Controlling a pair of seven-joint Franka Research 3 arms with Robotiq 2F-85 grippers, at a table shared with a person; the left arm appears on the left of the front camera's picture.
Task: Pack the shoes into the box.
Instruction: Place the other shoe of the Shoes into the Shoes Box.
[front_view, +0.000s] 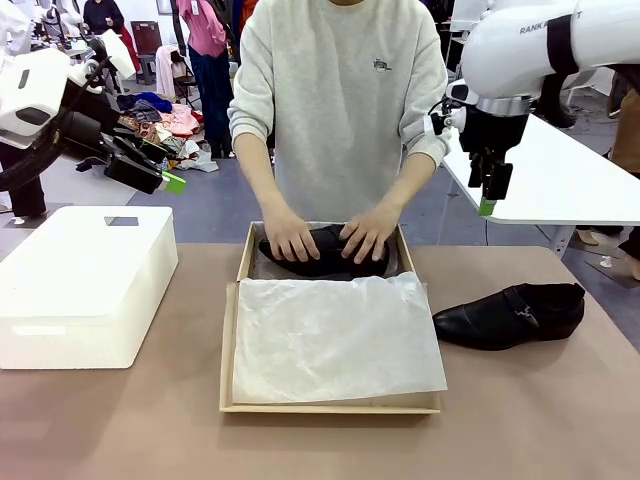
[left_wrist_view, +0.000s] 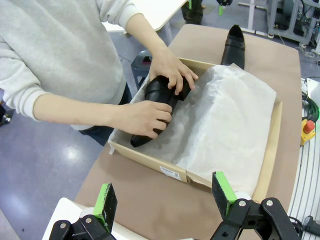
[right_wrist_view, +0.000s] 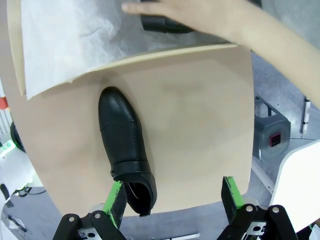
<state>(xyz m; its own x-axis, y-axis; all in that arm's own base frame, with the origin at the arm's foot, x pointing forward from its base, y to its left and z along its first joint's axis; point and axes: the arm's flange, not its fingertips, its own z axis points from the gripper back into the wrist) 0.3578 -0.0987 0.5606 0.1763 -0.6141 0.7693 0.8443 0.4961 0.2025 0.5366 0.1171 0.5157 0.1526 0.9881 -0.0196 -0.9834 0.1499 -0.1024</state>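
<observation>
Roughly half done, by my judgement. Nearest to me, both my grippers hang above the table (front_view: 120, 420) with nothing in them. My left gripper (left_wrist_view: 164, 197) has its jaws spread wide and empty, and my right gripper (right_wrist_view: 173, 197) is the same.

Below my right jaws lies the loose shoe (right_wrist_view: 125, 150), on its sole on the bare tabletop, near the box's right wall but apart from it. In my right wrist view its heel end sits by one green pad, off to the side of the gap rather than centred. I hang clear above it, not touching.

Farther on, the box (front_view: 228, 350) lies open, its near part covered by white tissue paper (front_view: 335, 340). At its far end the other shoe (front_view: 318, 262) lies crosswise inside, with the person's hands (front_view: 290, 238) resting on it, apparently settling it.

What is left, as I see it, is getting the loose shoe into the box.
</observation>
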